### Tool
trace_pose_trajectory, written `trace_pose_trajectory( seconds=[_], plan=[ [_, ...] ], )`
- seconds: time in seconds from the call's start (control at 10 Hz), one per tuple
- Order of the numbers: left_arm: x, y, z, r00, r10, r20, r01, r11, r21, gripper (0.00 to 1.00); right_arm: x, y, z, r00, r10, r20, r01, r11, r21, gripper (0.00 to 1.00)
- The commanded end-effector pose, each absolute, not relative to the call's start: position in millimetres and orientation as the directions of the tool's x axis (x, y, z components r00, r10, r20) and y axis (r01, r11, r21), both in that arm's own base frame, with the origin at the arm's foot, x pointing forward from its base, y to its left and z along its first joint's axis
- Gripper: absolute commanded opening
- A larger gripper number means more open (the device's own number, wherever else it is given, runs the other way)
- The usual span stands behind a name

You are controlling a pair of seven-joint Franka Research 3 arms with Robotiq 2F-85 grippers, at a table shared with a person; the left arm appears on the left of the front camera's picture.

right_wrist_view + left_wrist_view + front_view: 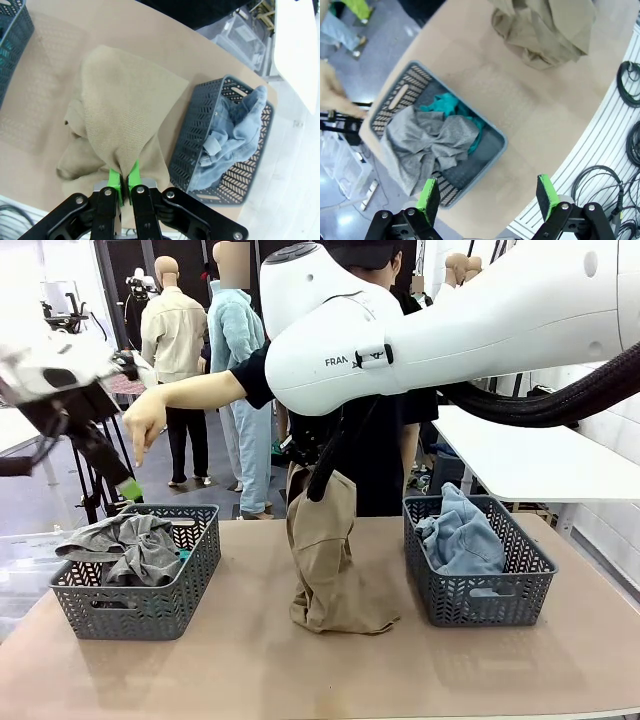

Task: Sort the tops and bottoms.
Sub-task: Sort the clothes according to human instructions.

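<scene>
at the middle of the counter point(250, 660) the right tool point(123, 182) is clenched on a pinch of the khaki top point(325, 560), holding it by one bunched edge so most of the cloth hangs free while its lower folds rest on the counter. that high, narrow pinch looks meant to lift the garment clear for carrying. at 9 o'clock from it, the left basket point(140, 610) holds the grey top point(125, 540) with the teal top point(455, 107) tucked beneath, so this basket reads as the place for tops and the likely goal. at 3 o'clock, the right basket point(480, 595) holds the denim bottoms point(462, 535), kept apart. the left tool point(487, 197) hangs released above the left basket, grasping nothing. a person's hand point(143, 425) points down toward that basket, seemingly marking it.
</scene>
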State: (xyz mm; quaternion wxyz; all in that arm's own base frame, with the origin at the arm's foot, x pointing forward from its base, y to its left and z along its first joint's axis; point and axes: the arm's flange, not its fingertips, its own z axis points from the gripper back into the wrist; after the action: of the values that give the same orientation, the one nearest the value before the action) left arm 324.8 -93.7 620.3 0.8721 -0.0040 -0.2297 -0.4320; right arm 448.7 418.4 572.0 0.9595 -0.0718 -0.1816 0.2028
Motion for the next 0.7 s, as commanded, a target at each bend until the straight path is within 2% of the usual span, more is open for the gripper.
trace_pose_trajectory(
  seconds=[0.0, 0.3, 0.6],
  plan=[
    [303.7, -66.9, 638.5, 0.502, -0.757, 0.418, 0.741, 0.626, 0.243, 1.0, 448.8, 417.2, 575.2, 0.852, 0.425, 0.306, -0.382, 0.904, -0.192, 0.0],
    [287.7, -48.3, 658.8, 0.488, -0.737, 0.468, 0.705, 0.649, 0.286, 1.0, 448.8, 417.2, 575.2, 0.852, 0.425, 0.306, -0.382, 0.904, -0.192, 0.0],
    [303.1, -40.6, 645.4, 0.467, -0.717, 0.517, 0.725, 0.646, 0.24, 1.0, 448.7, 418.4, 572.2, 0.852, 0.415, 0.32, -0.363, 0.907, -0.211, 0.0]
  ],
)
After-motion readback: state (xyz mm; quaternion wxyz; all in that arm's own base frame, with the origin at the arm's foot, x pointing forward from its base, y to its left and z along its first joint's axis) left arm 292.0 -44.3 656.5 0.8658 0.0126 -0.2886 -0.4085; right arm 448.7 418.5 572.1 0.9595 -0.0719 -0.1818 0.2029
